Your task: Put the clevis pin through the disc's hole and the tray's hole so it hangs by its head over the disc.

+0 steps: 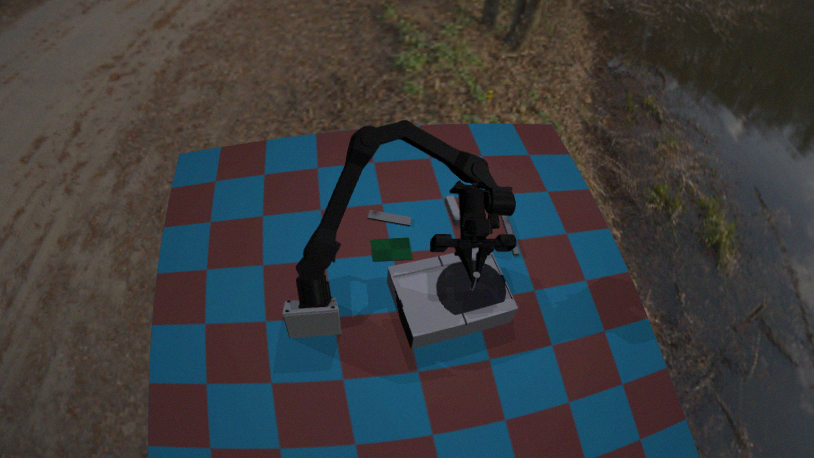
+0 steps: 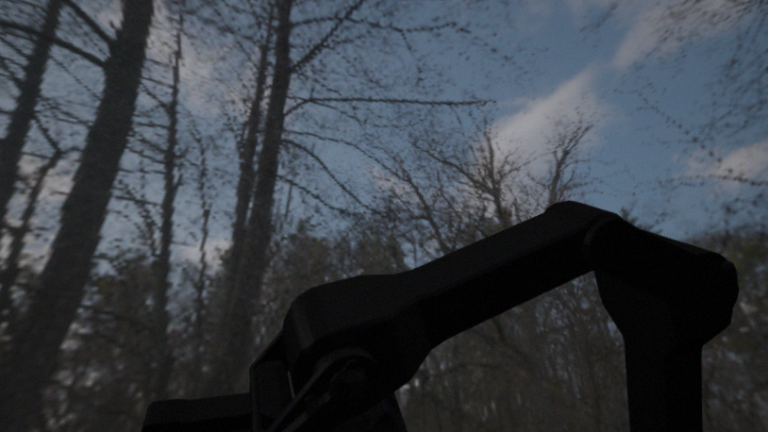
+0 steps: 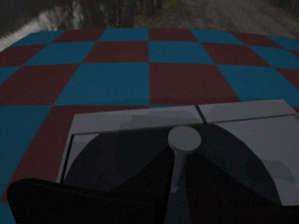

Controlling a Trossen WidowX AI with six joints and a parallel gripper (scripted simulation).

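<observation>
Gripper [image 1: 474, 272] [image 3: 179, 154] clamps 1 pin [image 1: 475, 275] [image 3: 185, 140]. Misaligned tip may catch disc [image 1: 449, 287] [image 3: 123, 157], tilting pin during lowering.
</observation>
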